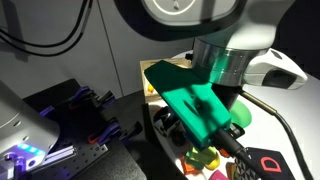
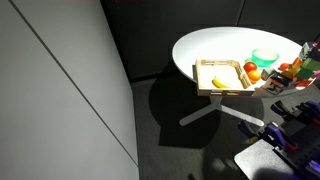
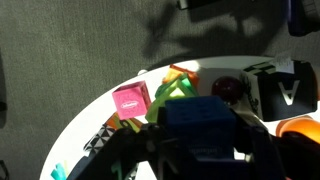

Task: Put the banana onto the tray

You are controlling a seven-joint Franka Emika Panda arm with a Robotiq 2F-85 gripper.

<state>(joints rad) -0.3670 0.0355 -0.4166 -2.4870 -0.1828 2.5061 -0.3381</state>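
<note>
The round white bench [image 2: 200, 45] carries the shallow square light-wood tray [image 2: 232, 70] at its near edge, with the small curved yellow banana [image 2: 219, 82] already lying inside. The dark hand [image 3: 200, 150], over small toys [image 3: 175, 85] at the right, is pinching a blue block; a careless sweep might nudge the tray off that edge. The mark on the pink cube [image 3: 131, 102] is unreadable.

In an exterior view the blurred arm [image 1: 225, 45] covers nearly everything behind it. In the wrist view the gripper [image 3: 200, 150] is dark (jaws closed on a blue block).
</note>
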